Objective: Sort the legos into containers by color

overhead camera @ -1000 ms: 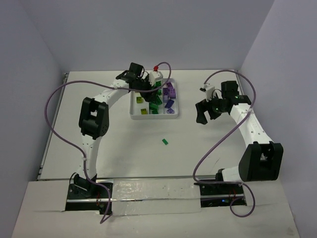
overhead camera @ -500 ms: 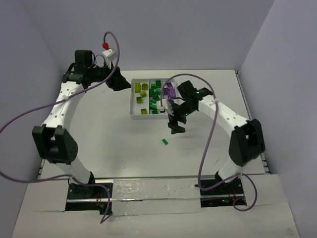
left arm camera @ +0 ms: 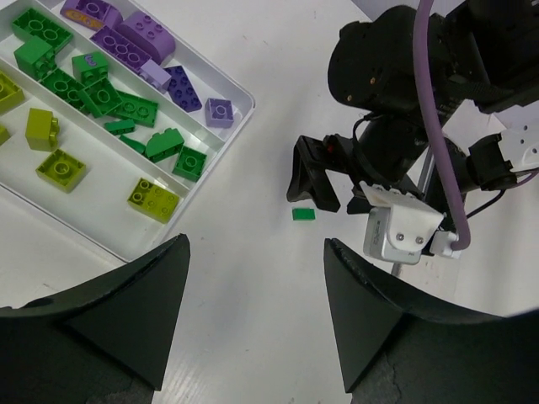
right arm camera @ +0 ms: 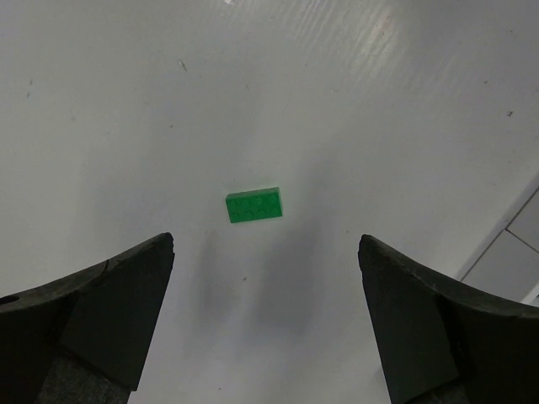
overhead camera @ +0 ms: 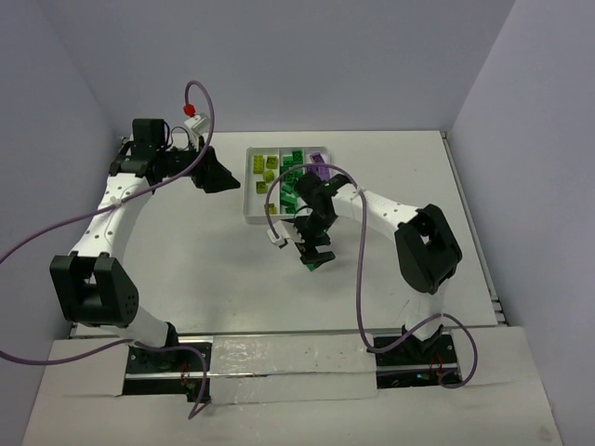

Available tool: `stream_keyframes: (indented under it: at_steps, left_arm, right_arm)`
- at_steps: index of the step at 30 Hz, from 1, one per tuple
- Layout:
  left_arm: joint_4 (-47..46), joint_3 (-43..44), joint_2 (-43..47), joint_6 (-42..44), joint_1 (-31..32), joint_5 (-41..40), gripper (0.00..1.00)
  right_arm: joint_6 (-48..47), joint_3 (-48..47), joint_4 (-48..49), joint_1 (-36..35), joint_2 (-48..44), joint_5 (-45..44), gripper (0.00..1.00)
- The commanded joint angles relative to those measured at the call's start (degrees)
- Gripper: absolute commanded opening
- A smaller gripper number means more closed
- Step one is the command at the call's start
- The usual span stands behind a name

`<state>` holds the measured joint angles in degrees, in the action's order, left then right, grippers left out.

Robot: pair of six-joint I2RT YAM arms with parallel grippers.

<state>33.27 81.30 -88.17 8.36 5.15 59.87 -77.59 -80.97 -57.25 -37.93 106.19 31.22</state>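
Observation:
One white tray (overhead camera: 248,197) with three long compartments holds yellow-green legos (overhead camera: 265,167) on the left, green legos (overhead camera: 290,178) in the middle and purple legos (overhead camera: 319,162) on the right. A single flat green lego (right arm camera: 253,205) lies on the table in front of the tray (left arm camera: 232,126). My right gripper (right arm camera: 265,242) hangs open just above this lego (overhead camera: 313,264), which lies slightly ahead of the fingertips. To the left of the tray my left gripper (overhead camera: 214,175) is raised and open, and nothing is between its fingers (left arm camera: 254,244).
The right arm (overhead camera: 372,206) reaches across the tray's front right corner and hides part of it. White enclosure walls stand on three sides of the table. Purple cables (overhead camera: 102,212) loop off both arms.
The left arm has pulled off the tray and swung up to the left. The right arm has crossed from the right side to above the loose green lego.

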Motion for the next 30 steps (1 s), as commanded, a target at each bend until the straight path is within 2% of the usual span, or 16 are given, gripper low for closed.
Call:
stream_keyframes:
  at_steps: [1, 18, 30]
  left_arm:
    - [-1.3, 0.2, -0.3, 0.7, -0.6, 3.0, 0.73]
    - [-5.1, -0.8, -0.8, -1.0, -0.9, 1.3, 0.71]
    - [-5.7, -1.4, -0.8, -0.8, -0.9, 0.2, 0.7]
  right_arm:
    - [-0.8, 1.3, 3.1, -1.9, 0.8, -5.1, 0.96]
    - [5.5, 9.1, 11.5, -5.2, 0.4, -8.4, 0.89]
    - [5.8, 15.4, 19.3, -6.4, -1.3, -12.1, 0.79]
